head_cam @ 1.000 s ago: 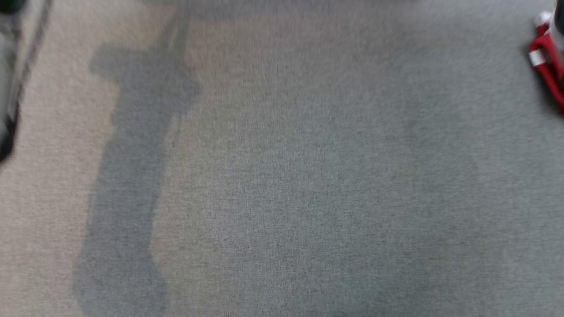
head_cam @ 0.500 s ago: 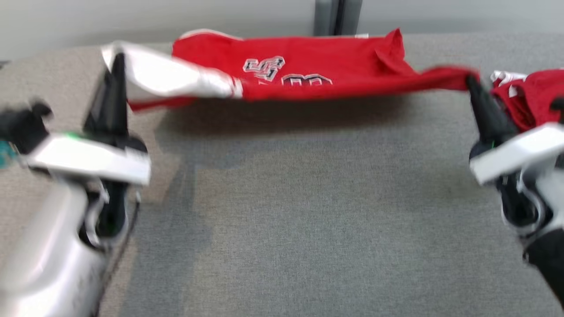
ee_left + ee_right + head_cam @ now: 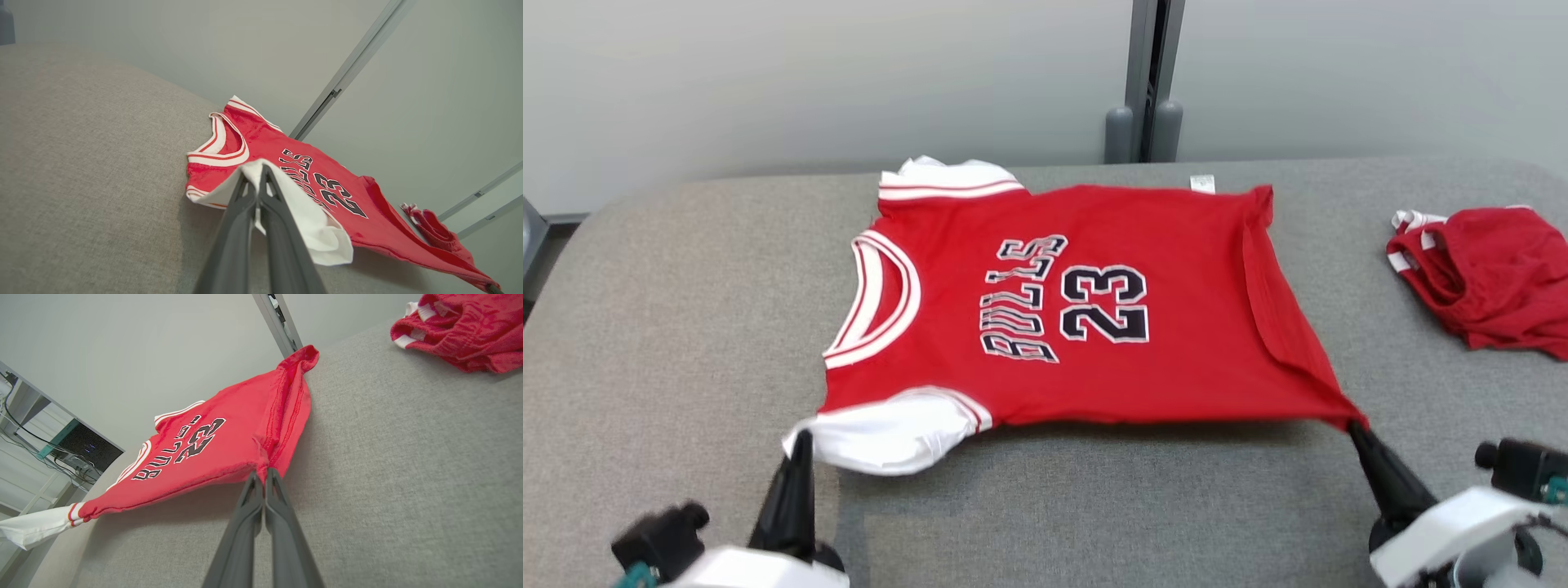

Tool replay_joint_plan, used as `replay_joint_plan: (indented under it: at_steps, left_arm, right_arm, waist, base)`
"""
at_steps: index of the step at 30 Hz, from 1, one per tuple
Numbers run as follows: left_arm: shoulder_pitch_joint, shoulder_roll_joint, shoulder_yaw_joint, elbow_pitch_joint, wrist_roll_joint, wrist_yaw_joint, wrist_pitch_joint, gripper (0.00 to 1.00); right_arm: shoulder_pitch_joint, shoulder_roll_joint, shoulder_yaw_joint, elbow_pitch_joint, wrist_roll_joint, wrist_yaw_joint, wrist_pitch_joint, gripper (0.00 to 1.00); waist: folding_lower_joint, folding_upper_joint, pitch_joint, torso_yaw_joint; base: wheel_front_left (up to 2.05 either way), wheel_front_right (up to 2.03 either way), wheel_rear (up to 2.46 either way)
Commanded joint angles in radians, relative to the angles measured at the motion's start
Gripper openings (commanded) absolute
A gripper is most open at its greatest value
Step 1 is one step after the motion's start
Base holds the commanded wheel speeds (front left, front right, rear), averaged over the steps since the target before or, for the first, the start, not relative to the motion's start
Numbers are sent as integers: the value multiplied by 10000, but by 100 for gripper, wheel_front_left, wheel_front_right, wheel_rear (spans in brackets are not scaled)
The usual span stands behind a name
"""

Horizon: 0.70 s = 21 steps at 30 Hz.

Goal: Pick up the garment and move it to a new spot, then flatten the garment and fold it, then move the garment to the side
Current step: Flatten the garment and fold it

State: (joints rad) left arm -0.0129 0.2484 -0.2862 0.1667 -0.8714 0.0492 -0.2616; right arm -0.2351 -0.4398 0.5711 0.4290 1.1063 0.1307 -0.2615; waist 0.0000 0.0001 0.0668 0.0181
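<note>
The garment (image 3: 1094, 310) is a red jersey with white sleeves, printed BULLS 23, spread front-up on the grey surface with its collar to the left. My left gripper (image 3: 803, 437) is shut on its near white sleeve (image 3: 302, 216), which lifts off the surface in the left wrist view at the left gripper (image 3: 256, 171). At the lower right, my right gripper (image 3: 1352, 426) is shut on the jersey's near hem corner, pulling it into a taut point; the right wrist view shows the right gripper (image 3: 261, 473) pinching that red hem (image 3: 282, 416).
A second red garment (image 3: 1482, 278) lies bunched at the right edge of the grey padded surface (image 3: 686, 327). A pale wall with a grey vertical post (image 3: 1147, 82) stands behind the far edge. Bare grey fabric lies near me, between the arms.
The head camera has swung up from bare grey fabric to the whole surface. The jersey, hanging stretched between both grippers half a second ago, now lies spread flat, both grippers still gripping.
</note>
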Motion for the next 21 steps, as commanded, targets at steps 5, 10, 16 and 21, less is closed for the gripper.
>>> replay_joint_plan:
  at_steps: [5,10,16,21]
  left_arm:
    - [1133,-405,327,272,119,-162,-44,0]
    - [2097,-733,503,363,311,-292,-43,0]
    - [2920,-849,392,243,473,-311,-45,0]
    - [3359,-767,299,-52,466,-171,94,0]
  right_arm:
    - [1052,13,-94,86,-621,2,-52,0]
    - [2051,68,-419,173,-1119,2,-53,0]
    - [2972,183,-686,39,-1215,2,71,0]
    - [3655,279,-848,-200,-1387,2,240,0]
  waist:
    - [0,-1,-618,75]
    - [0,-1,-927,146]
    - [0,-1,-1097,154]
    - [0,-1,-1129,197]
  base:
    - [0,0,0]
    - [0,0,0]
    - [0,0,0]
    - [0,0,0]
